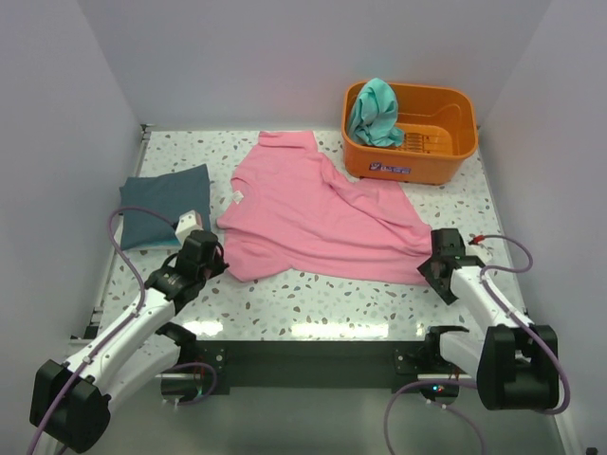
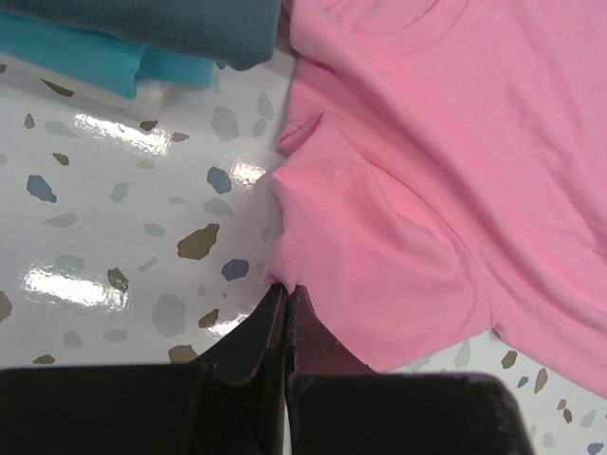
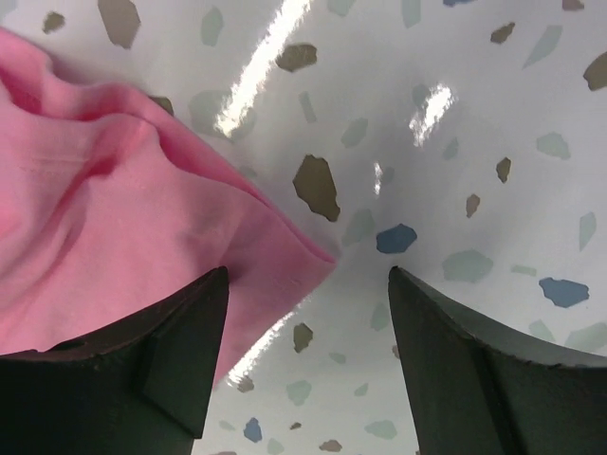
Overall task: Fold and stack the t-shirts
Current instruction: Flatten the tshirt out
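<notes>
The pink t-shirt (image 1: 313, 213) lies spread out, a bit crumpled, in the middle of the speckled table. My left gripper (image 1: 211, 254) is at its near left corner; in the left wrist view its jaws (image 2: 285, 287) are shut on the edge of the pink cloth (image 2: 455, 171). My right gripper (image 1: 432, 268) is at the near right corner. It is open, and the pink corner (image 3: 123, 190) lies between its fingers (image 3: 308, 275) on the table. The dark slate t-shirt (image 1: 163, 204) lies folded at the left. The teal t-shirt (image 1: 375, 114) hangs bunched in the basket.
The orange plastic basket (image 1: 436, 152) stands at the back right. In the left wrist view a bright turquoise layer (image 2: 95, 57) shows under the slate shirt (image 2: 171, 24). White walls close the table on three sides. Bare speckled tabletop (image 1: 313, 303) runs along the near edge.
</notes>
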Controlling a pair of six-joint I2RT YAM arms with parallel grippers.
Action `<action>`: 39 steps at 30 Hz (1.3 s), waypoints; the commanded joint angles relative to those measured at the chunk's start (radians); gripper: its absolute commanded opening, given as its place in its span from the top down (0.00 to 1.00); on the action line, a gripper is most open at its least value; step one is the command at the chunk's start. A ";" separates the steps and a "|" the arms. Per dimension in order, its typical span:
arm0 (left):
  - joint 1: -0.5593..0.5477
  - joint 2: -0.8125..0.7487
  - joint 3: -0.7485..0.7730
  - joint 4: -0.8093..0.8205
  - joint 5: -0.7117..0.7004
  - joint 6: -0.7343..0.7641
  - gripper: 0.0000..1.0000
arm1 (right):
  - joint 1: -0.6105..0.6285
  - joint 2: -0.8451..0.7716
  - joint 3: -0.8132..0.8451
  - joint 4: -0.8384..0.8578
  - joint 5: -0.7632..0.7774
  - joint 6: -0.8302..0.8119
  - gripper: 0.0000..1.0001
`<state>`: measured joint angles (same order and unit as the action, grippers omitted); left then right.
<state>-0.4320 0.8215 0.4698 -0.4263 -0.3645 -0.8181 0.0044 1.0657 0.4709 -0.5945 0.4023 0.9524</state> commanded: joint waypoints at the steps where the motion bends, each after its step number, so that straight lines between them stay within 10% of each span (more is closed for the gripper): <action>1: 0.004 -0.005 0.049 0.017 -0.024 0.017 1.00 | -0.001 0.060 -0.020 0.103 0.017 0.006 0.30; 10: 0.004 -0.058 0.084 -0.020 -0.034 0.017 1.00 | -0.001 -0.079 -0.052 0.093 -0.098 -0.015 1.00; 21: 0.004 -0.182 0.412 -0.011 -0.073 0.154 1.00 | -0.001 -0.372 0.389 -0.163 -0.025 -0.173 1.00; 39: 0.004 -0.085 1.483 -0.109 0.007 0.419 1.00 | -0.001 -0.388 1.448 -0.556 0.018 -0.382 1.00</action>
<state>-0.4324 0.6800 1.8397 -0.5045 -0.3706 -0.4885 0.0055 0.6521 1.8664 -1.0286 0.3550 0.6392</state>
